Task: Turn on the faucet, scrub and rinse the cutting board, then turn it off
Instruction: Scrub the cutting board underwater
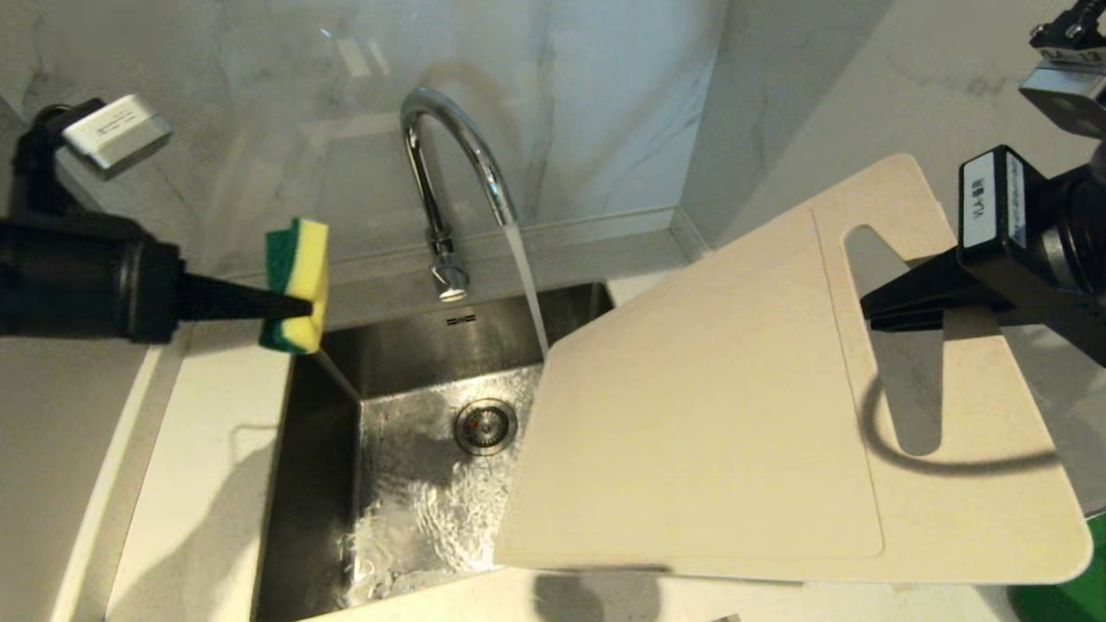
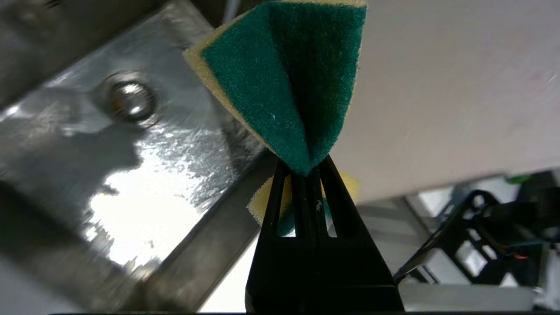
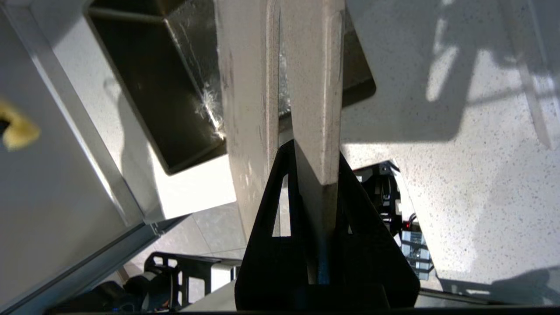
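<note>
You see water running from the tall chrome gooseneck faucet (image 1: 449, 164) into the steel sink (image 1: 389, 363). Your right gripper (image 1: 873, 311) is clamped on the large cream-white plastic cutting board (image 1: 717, 415), held tilted over the sink. Your left gripper (image 1: 302, 304) pinches the green-and-yellow sponge (image 1: 298, 285) tightly, well apart from the board.

The faucet (image 1: 449, 164) is a shiny chrome gooseneck with a high arched spout and a small knob low on its stem – it is running, a clear stream falling from the spout past the far corner of the cutting board (image 1: 734, 415). The cutting board is a large cream-white plastic rectangle with rounded corners and a slot handle near its right edge – it hangs tilted, partly over the basin.
</note>
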Motion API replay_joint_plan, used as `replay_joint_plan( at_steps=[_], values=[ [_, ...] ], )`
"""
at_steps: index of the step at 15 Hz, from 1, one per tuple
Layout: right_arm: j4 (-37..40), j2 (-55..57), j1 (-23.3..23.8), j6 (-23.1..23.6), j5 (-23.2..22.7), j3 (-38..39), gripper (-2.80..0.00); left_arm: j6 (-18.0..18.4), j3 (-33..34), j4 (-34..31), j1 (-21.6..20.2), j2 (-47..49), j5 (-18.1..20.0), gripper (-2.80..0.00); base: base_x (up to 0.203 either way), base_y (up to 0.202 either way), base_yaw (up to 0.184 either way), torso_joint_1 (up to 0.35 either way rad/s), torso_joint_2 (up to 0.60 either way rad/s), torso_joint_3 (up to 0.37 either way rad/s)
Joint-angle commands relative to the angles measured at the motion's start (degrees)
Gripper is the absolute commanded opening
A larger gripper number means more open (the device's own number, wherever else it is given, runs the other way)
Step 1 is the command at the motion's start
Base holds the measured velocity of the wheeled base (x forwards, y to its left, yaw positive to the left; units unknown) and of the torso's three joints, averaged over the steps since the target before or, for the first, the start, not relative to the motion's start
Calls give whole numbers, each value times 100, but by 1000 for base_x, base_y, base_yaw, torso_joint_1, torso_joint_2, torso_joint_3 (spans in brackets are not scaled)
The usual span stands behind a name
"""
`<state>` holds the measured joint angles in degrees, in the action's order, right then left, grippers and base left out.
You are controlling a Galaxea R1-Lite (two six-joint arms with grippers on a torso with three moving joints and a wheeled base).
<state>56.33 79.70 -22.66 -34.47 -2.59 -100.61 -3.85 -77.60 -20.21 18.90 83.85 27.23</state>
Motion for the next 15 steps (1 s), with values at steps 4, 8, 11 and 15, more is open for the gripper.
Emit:
replay_joint_plan(
  at_steps=[4, 8, 11, 15],
  values=[
    [28, -172, -343, -34, -5, 369, -280, -448, -1224, -29, 1399, 1464, -261, -280, 0, 0, 0, 0, 0, 0],
    [7, -182, -353, -69, -5, 554, -280, -568, -1839, -567, 2356, 1836, -451, -280, 0, 0, 0, 0, 0, 0],
    [-95, -191, -348, -46, -5, 560, -280, -728, -1888, -655, 2861, 2048, -449, -280, 0, 0, 0, 0, 0, 0],
    [-213, -182, -352, -74, -5, 565, -280, -759, -1760, -652, 3215, 2246, -404, -280, 0, 0, 0, 0, 0, 0]
  ],
)
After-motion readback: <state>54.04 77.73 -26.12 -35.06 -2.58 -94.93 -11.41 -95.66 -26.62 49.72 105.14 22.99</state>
